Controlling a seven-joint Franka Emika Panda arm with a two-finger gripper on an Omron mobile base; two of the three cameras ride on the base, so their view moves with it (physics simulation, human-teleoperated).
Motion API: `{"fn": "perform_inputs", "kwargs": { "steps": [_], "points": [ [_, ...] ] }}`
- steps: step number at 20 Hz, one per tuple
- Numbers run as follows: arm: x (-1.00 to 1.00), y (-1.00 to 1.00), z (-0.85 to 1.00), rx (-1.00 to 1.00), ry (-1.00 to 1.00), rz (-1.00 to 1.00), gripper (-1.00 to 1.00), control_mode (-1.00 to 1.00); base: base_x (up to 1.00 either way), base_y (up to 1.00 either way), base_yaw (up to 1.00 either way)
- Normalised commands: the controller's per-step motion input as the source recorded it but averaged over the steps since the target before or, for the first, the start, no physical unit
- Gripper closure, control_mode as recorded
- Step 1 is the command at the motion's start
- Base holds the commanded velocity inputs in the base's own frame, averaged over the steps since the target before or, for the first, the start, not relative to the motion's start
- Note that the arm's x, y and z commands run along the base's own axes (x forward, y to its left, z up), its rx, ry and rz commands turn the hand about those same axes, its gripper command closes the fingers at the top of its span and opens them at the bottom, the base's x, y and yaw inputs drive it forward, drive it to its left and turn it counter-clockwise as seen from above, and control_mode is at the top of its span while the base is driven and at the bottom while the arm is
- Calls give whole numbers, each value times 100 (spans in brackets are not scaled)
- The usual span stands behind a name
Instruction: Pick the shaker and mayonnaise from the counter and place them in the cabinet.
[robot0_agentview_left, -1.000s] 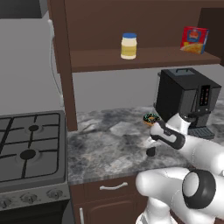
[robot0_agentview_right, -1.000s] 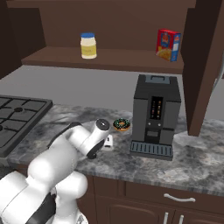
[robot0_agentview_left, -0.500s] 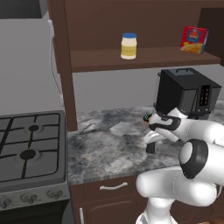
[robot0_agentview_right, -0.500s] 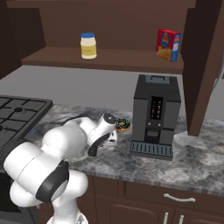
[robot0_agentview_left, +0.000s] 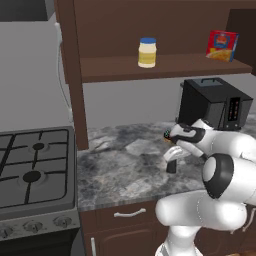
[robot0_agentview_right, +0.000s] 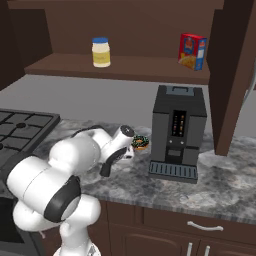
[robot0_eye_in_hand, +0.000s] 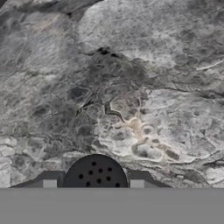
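1. Marble-grey counter (robot0_eye_in_hand: 144, 78) is what the hand view looks down on, with the shaker's (robot0_eye_in_hand: 95, 172) perforated black top poking up right between the two fingertips (robot0_eye_in_hand: 49, 181). You can count the holes in the cap there, which neither base view gives you.
2. Left base view has the gripper (robot0_agentview_left: 172, 161) low over the stone with the shaker (robot0_agentview_left: 171, 165) as a small dark shape held clear of the counter (robot0_agentview_left: 125, 170) under it.
3. Right base view shows the same spot from the other side: the shaker (robot0_agentview_right: 106, 168) hangs off the gripper (robot0_agentview_right: 108, 165), and just past the fingers sits a chocolate donut (robot0_agentview_right: 140, 142), then the black coffee machine (robot0_agentview_right: 177, 132).
4. Fingers are closed in on the shaker, one each side, clamped on it.
5. Mayonnaise (robot0_agentview_left: 147, 52) is already up on the cabinet (robot0_agentview_left: 165, 67) shelf, well above the fingers, with a red-and-yellow box (robot0_agentview_left: 222, 45) further along the same board.
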Motion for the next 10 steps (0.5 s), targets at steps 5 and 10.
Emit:
{"fn": "perform_inputs", "kwargs": {
  "steps": [5,10],
  "points": [
    [-26,23,68,-1,-8,1,100,-100,0,0,0],
    [-28,15,88,-5,-12,0,100,-100,0,0,0]
  ]
}}
